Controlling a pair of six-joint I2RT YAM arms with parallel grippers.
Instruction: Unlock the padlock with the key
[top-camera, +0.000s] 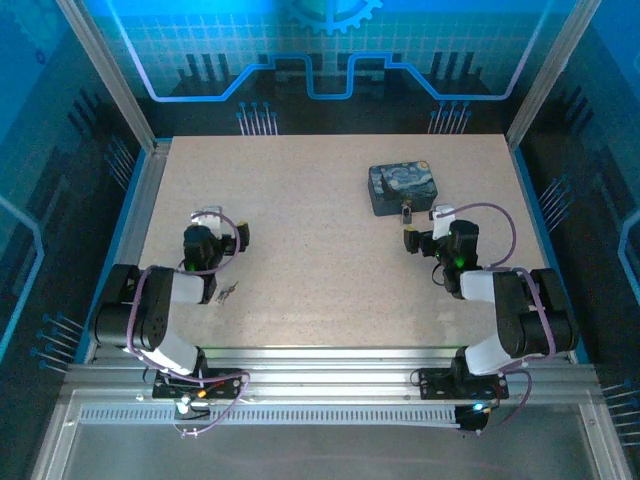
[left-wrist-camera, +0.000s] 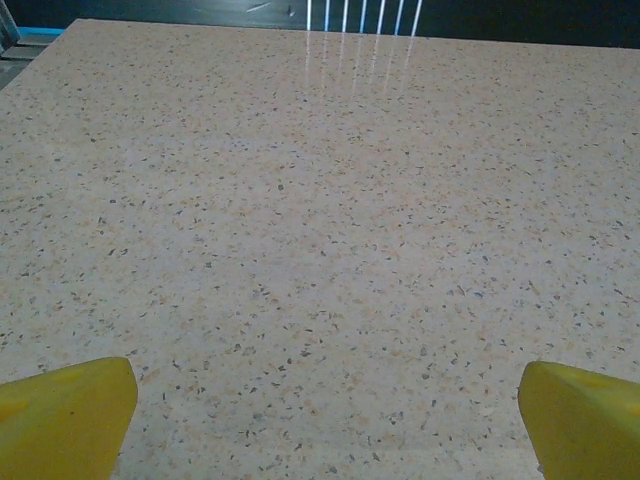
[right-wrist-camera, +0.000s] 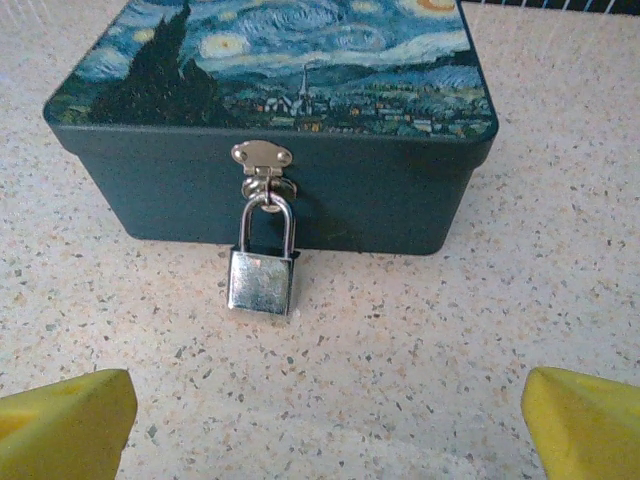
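Note:
The padlock (right-wrist-camera: 262, 281) is small and silvery. Its shackle hangs from the hasp (right-wrist-camera: 262, 160) on the front of a dark-blue swirl-painted tin (right-wrist-camera: 330, 195), and its body rests on the table. From above, the padlock (top-camera: 407, 211) sits just ahead of my right gripper (top-camera: 427, 226). That right gripper (right-wrist-camera: 325, 440) is open, its yellow fingertips (right-wrist-camera: 65, 425) wide apart with bare table between them. The key (top-camera: 228, 292) is a tiny dark piece lying on the table beside the left arm, nearer the base than my left gripper (top-camera: 224, 224). The left gripper (left-wrist-camera: 325, 430) is open over bare table.
The tin (top-camera: 402, 188) stands at the back right of the speckled table (top-camera: 320, 250). A metal rail (top-camera: 330, 360) borders the near edge by the arm bases. Frame posts rise along both sides.

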